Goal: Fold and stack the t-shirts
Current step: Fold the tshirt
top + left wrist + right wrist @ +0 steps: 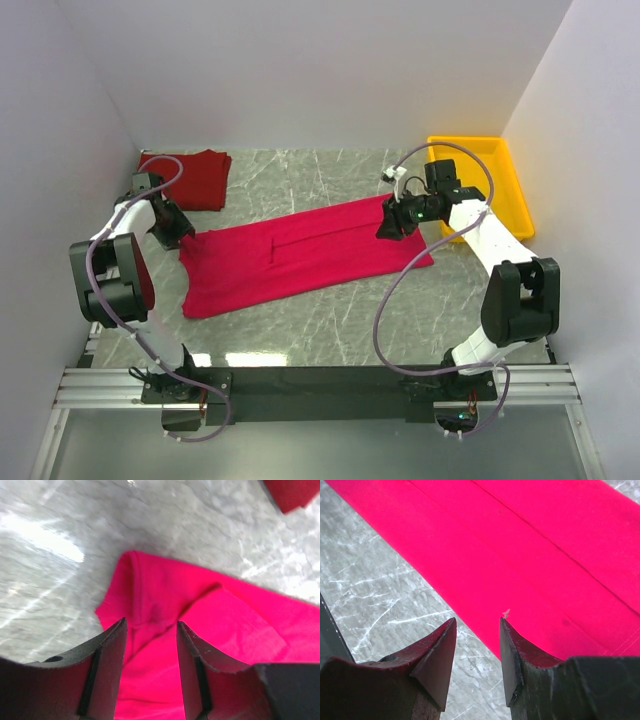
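Observation:
The bright crimson t-shirt [300,255] lies across the middle of the marble table, folded into a long band. My left gripper [180,235] is at its left end. In the left wrist view this gripper [151,622] is open, its fingers standing over the cloth's [225,625] rumpled corner. My right gripper [395,222] is at the band's right end. It [478,620] is also open, and the shirt's [530,545] edge runs between its fingertips, with bare marble under the gap. The darker red t-shirt [195,180] lies folded at the back left [292,492].
A yellow plastic tray [490,165] stands at the back right, just behind the right arm. White walls close in the table on the left, the back and the right. Grey marble shows in front of the crimson shirt.

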Robot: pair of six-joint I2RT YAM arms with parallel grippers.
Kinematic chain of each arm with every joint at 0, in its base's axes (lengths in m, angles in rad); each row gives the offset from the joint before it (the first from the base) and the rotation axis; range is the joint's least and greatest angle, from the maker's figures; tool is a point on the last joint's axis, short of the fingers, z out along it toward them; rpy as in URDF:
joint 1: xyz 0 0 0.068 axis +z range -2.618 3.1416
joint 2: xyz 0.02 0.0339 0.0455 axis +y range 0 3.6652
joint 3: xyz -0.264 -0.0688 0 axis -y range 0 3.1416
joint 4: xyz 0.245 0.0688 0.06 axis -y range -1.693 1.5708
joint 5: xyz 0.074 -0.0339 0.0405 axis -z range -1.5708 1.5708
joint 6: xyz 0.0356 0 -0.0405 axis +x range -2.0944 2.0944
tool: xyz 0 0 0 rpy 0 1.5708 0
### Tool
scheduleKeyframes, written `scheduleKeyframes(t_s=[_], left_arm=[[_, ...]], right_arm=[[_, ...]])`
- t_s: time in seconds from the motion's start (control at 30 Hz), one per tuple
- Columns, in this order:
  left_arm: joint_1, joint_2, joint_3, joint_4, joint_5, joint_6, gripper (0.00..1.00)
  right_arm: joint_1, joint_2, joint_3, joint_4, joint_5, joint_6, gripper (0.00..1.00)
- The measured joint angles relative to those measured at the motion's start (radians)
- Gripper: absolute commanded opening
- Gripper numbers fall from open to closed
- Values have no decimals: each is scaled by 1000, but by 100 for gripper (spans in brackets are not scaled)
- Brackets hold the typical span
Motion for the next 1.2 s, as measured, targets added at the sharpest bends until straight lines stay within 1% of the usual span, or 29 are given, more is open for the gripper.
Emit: scheduleKeyframes(t_s=[0.2, 0.37, 0.5, 0.57, 0.63, 0.67, 0.73, 0.77, 0.8, 0.83, 1.2], left_arm=[[21, 9, 11, 2, -41, 1, 51], [40, 72, 53, 11, -39, 27, 52], [41, 126, 90, 3, -29, 55, 51], [41, 151, 103, 2, -21, 68, 49], [41, 167, 106, 0, -12, 84, 45], [41, 172, 107, -3, -6, 87, 35], [41, 182, 107, -5, 2, 94, 22], [41, 186, 107, -5, 4, 101, 9], [41, 190, 107, -5, 6, 109, 3], [41, 190, 107, -4, 9, 108, 1], [35, 190, 138, -5, -26, 143, 1]], right_arm=[[0, -4, -1, 7, -4, 17, 47], [0, -5, -16, 14, -4, 23, 47], [0, -8, -33, 14, -3, 33, 47], [0, -8, -36, 14, -3, 36, 47], [0, -8, -36, 14, -3, 39, 47], [0, -8, -36, 14, -3, 39, 47], [0, -8, -36, 14, -3, 40, 47], [0, -8, -36, 14, -3, 40, 47], [0, -8, -36, 14, -3, 40, 47], [0, -8, -36, 14, -3, 40, 47], [0, -8, -36, 13, 5, 39, 47]])
